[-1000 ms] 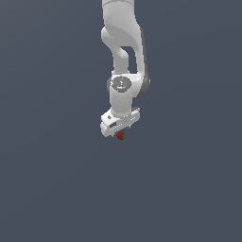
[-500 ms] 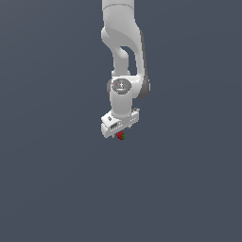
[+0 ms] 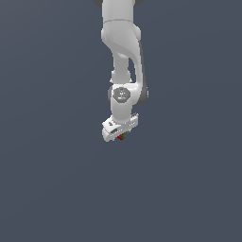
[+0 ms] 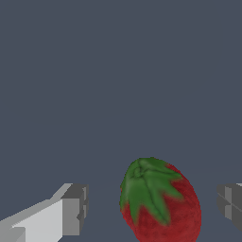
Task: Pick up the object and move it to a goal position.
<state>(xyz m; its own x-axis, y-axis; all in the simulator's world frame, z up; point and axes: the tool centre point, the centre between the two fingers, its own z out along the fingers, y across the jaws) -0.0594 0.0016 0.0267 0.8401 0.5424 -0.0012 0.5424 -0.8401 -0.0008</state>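
- The backdrop [image 3: 52, 179] is one flat slate-grey field that fills the exterior view from edge to edge.
- No tabletop edge, corner, wall line or horizon shows, so it could be floor or table; I cannot tell which.
- The wrist view shows the same plain grey surface [image 4: 118, 71], unmarked and untextured.
- Light is soft and even, with at most a faint tone shift.

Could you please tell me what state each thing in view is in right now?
Hand: open, one finger on each side of the strawberry, gaps visible on both sides.
Strawberry: between the fingers, not gripped, green leafy cap facing the wrist camera.
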